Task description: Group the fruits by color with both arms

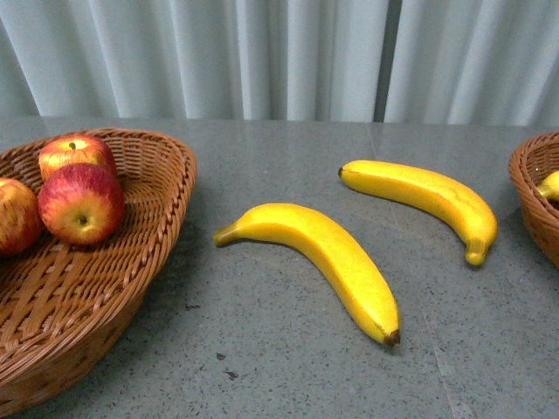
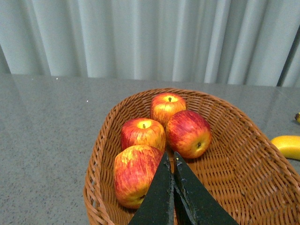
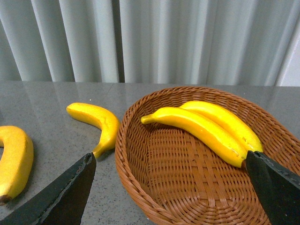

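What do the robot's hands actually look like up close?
Only the fingers show. The left hand and right hand each have two flat black fingers with a dull, slightly grainy surface, tapering to a narrow tip. No cables, markings or arms are in view.

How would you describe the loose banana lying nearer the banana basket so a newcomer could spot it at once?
On the grey table, find the right wicker basket, the one holding bananas. The loose banana lies just outside its rim, farther back. Its only loose neighbour lies mid-table, nearer the camera and closer to the apple basket.
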Action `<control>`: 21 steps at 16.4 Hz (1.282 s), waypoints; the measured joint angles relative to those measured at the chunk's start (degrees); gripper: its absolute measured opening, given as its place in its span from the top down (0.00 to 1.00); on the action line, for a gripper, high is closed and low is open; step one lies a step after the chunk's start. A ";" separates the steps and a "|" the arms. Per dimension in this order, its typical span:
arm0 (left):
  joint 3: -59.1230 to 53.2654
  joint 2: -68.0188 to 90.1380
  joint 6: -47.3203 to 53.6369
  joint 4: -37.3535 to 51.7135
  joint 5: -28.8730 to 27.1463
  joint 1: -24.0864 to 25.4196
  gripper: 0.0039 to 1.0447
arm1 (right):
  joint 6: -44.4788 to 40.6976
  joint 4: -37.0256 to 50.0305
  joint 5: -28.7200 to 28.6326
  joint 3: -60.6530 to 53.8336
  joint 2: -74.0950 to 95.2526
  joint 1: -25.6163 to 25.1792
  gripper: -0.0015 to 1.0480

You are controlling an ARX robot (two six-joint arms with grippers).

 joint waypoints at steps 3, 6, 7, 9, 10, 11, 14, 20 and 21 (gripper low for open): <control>-0.28 -5.68 0.04 -7.19 1.22 -0.72 0.99 | 0.00 -0.02 0.00 0.00 0.00 0.00 0.06; -2.05 -11.39 0.04 -9.20 1.22 -0.57 0.99 | 0.02 -0.07 0.04 0.00 0.00 0.00 0.06; -2.03 -11.30 -0.02 -8.07 1.11 -0.57 0.99 | 0.00 -0.04 -0.04 0.00 0.00 0.00 0.06; -2.05 -11.37 0.00 -8.79 1.22 -0.57 0.99 | 0.00 0.02 -0.02 0.00 -0.02 0.00 0.06; -2.03 -11.34 -0.02 -8.98 1.14 -0.57 0.99 | 0.00 0.04 0.02 0.00 -0.02 0.00 0.06; -2.03 -11.32 -0.02 -9.07 1.20 -0.61 0.99 | 0.00 0.00 0.00 0.00 0.00 0.00 0.06; -2.03 -11.37 -0.04 -8.81 1.16 -0.61 0.99 | 0.00 0.02 0.00 0.00 0.00 0.00 0.06; -2.03 -11.37 -0.09 -8.81 1.16 -0.61 0.75 | 0.00 0.02 0.00 0.00 0.00 0.00 0.06; -2.03 -11.37 -0.09 -8.81 1.16 -0.61 0.61 | 0.00 0.02 0.00 0.00 0.00 0.00 0.06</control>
